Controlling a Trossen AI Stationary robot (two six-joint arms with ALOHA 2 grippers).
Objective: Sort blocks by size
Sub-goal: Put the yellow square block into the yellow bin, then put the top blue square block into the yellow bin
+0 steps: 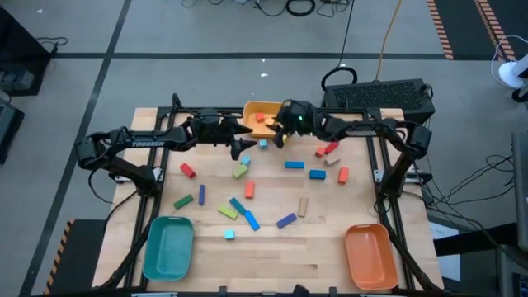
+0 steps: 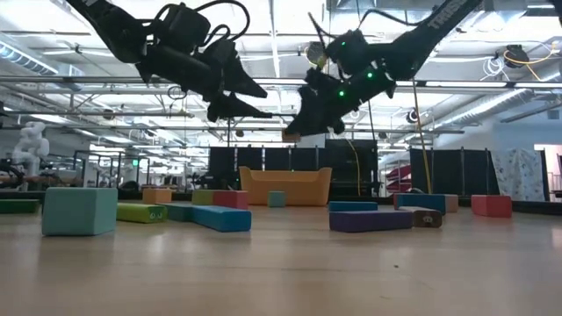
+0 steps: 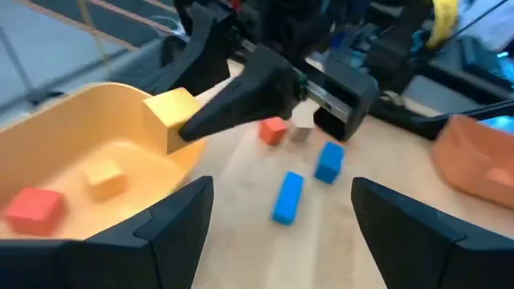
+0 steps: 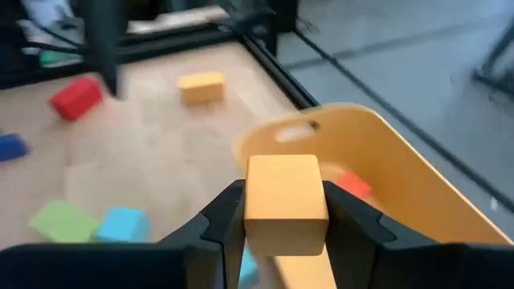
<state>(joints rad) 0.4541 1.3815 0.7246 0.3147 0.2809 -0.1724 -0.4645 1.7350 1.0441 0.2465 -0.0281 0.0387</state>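
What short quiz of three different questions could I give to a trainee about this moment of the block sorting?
1. True or false: the right gripper holds a yellow cube.
2. Which tray is the cube nearest? A) teal tray B) yellow tray C) orange tray
3. Fill in: the left gripper is ____ and holds nothing.

Key: 1 true; 2 B; 3 open.
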